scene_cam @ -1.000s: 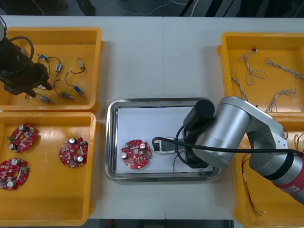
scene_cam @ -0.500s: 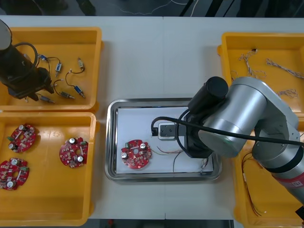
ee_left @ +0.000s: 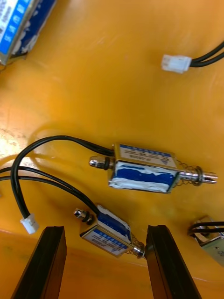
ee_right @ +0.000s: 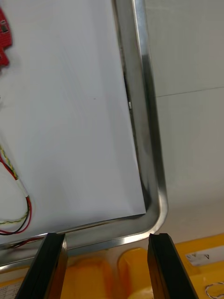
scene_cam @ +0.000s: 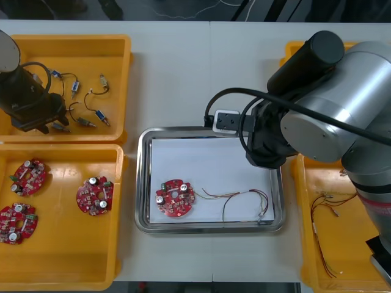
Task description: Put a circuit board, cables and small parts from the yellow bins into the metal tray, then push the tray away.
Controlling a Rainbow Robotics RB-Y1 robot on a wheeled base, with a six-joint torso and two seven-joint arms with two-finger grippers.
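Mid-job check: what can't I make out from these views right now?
- Front view: the right arm covers most of the far right bin, so its contents cannot be counted.
- Front view: the left arm's wrist hides the small metal parts under the left pincer.
- Right wrist view: the picture's edge cuts off the circuit board and the red and yellow cable.

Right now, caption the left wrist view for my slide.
Left gripper, open, poised over small metal parts with black cables in a yellow bin.
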